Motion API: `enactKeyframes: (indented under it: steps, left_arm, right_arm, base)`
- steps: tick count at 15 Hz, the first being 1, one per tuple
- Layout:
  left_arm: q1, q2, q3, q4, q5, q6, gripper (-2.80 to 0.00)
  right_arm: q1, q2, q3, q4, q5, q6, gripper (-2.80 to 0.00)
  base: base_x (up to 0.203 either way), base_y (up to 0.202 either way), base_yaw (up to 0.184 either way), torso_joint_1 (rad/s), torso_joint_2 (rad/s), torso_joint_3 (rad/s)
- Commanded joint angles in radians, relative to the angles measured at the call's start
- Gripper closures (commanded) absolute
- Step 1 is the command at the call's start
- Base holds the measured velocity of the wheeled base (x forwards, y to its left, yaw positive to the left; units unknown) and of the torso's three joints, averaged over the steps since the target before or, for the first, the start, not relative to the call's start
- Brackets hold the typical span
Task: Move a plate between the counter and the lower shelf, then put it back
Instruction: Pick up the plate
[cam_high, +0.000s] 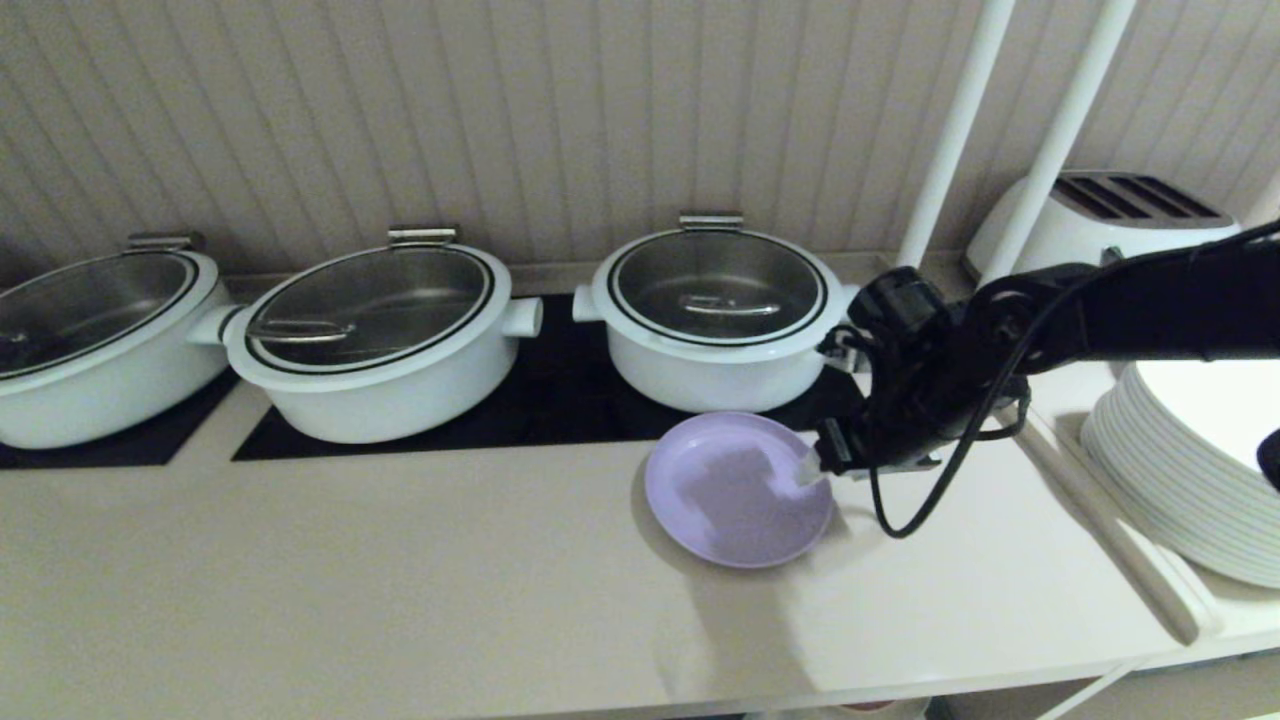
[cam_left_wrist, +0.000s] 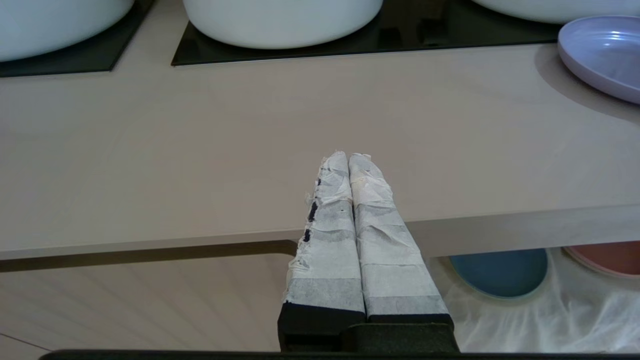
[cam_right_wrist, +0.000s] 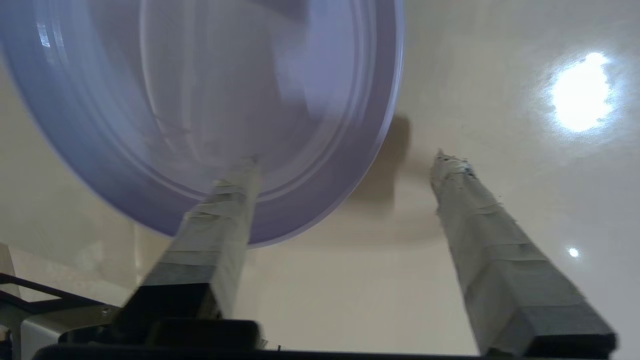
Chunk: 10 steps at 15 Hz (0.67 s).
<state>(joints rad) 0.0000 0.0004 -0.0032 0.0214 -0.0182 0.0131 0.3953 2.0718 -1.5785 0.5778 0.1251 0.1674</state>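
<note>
Ribbed pale wall panels back the counter (cam_high: 400, 560), a long glossy cream worktop with black hob panels (cam_high: 540, 400) set into it. On it, in the head view, the plate (cam_high: 735, 488) lies flat at about six o'clock from the rightmost pot (cam_high: 715, 315), close to the front edge of the hob panel. It is small, round and matte lilac, with a low raised rim and a grey shadow across its middle.

At the plate's three o'clock side the right gripper (cam_high: 812, 468) comes in on its black arm; only one pale taped tip shows in that view, at the rim. The right wrist view settles more: the right gripper (cam_right_wrist: 345, 157) has its jaws spread wide, one finger over the plate's (cam_right_wrist: 200, 100) inner slope and the other out over bare counter (cam_right_wrist: 500, 100), so the rim sits between them and nothing is clamped. Whether the inner finger touches the plate is hard to tell, as the plate is blurred there.

Only the left wrist view shows the left gripper (cam_left_wrist: 349, 156), parked low before the counter's (cam_left_wrist: 250, 150) front edge with its taped fingers pressed together on nothing. That view alone looks under the counter, where the lower shelf (cam_left_wrist: 500, 320), draped in wrinkled white cloth, holds a blue plate (cam_left_wrist: 497, 272) and a pink plate (cam_left_wrist: 607, 257), both partly cut off. The lilac plate (cam_left_wrist: 600, 55) shows at its edge.

Two more pots (cam_high: 370, 340) stand at the plate's ten o'clock, the far one cropped. White plates (cam_high: 1170, 470) and a toaster (cam_high: 1100, 215) sit toward two and three o'clock.
</note>
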Motion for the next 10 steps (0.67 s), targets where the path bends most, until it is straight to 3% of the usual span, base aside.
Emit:
enactKeyframes:
  steps: [1,10]
  left_arm:
    - [0.000,0.000,0.000,0.000,0.000,0.001,0.00]
    - [0.000,0.000,0.000,0.000,0.000,0.001,0.00]
  right_arm:
    - [0.000,0.024,-0.018,0.012,0.001,-0.001,-2.80]
    - [0.010,0.182,-0.310,0.227,-0.033,-0.040,-2.80]
  base:
    - [0.000,0.000,0.000,0.000,0.00,0.000]
    - [0.000,0.000,0.000,0.000,0.00,0.000]
